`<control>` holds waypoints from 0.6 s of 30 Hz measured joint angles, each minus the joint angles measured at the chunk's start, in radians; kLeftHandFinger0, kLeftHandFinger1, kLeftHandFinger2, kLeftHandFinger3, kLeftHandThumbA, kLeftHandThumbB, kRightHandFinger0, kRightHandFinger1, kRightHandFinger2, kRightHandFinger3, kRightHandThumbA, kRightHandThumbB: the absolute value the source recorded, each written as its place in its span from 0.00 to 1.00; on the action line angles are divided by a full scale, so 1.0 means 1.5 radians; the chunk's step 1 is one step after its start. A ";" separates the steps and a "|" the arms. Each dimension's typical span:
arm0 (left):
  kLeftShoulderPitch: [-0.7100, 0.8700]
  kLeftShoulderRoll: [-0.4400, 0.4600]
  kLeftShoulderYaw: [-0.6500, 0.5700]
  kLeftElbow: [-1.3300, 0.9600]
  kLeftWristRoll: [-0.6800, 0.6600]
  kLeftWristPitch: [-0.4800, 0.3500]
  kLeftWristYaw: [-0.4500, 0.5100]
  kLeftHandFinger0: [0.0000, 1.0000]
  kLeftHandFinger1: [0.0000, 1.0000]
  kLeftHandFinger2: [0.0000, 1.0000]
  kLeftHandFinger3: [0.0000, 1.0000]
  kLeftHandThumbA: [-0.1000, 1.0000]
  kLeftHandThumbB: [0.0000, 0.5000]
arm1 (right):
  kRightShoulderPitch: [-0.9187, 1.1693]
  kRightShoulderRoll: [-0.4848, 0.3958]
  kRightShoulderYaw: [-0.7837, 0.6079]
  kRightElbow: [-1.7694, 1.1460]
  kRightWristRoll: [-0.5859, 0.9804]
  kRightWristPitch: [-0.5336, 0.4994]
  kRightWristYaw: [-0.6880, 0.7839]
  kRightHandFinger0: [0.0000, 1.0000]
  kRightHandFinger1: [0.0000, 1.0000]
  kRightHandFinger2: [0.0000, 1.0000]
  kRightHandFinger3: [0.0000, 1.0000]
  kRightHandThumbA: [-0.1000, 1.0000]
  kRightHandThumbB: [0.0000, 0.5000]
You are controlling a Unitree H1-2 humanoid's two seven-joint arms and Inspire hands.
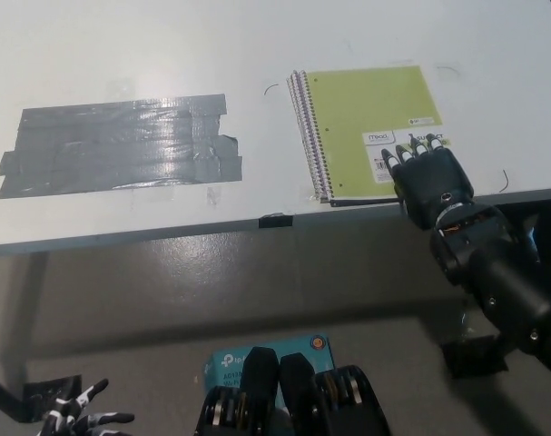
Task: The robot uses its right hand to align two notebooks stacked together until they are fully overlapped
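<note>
At the upper right of the frame, we see the green notebooks stacked on the white table. Our black right hand rests flat on their lower right corner, fingers spread, gripping nothing. Our white left hand waits at the bottom left, fingers apart.

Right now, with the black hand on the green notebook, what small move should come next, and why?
Probably a short nudge of the green notebook toward the spiral side. The right hand rests flat on its near right corner, and the edges of the notebook underneath show along the binding, so the two do not fully overlap. The left hand hangs low, away from the table.
</note>
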 measured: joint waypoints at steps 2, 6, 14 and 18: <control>0.000 0.000 0.000 0.000 0.000 0.000 0.000 0.31 0.56 0.66 1.00 1.00 1.00 | 0.000 0.001 -0.002 0.001 0.000 0.000 0.000 1.00 1.00 1.00 1.00 1.00 1.00; -0.002 0.000 -0.001 0.000 0.000 0.000 0.000 0.29 0.56 0.66 1.00 1.00 1.00 | -0.002 0.005 -0.004 0.006 0.000 0.000 0.000 1.00 1.00 1.00 1.00 1.00 1.00; -0.004 0.000 -0.007 0.000 0.000 0.001 0.000 0.29 0.55 0.64 1.00 1.00 1.00 | -0.009 0.013 -0.004 0.020 0.000 0.000 0.000 1.00 1.00 1.00 1.00 1.00 1.00; -0.005 0.000 -0.007 0.000 0.000 0.002 0.000 0.29 0.56 0.66 1.00 1.00 1.00 | -0.015 0.017 -0.004 0.029 0.000 0.000 -0.001 1.00 1.00 1.00 1.00 1.00 1.00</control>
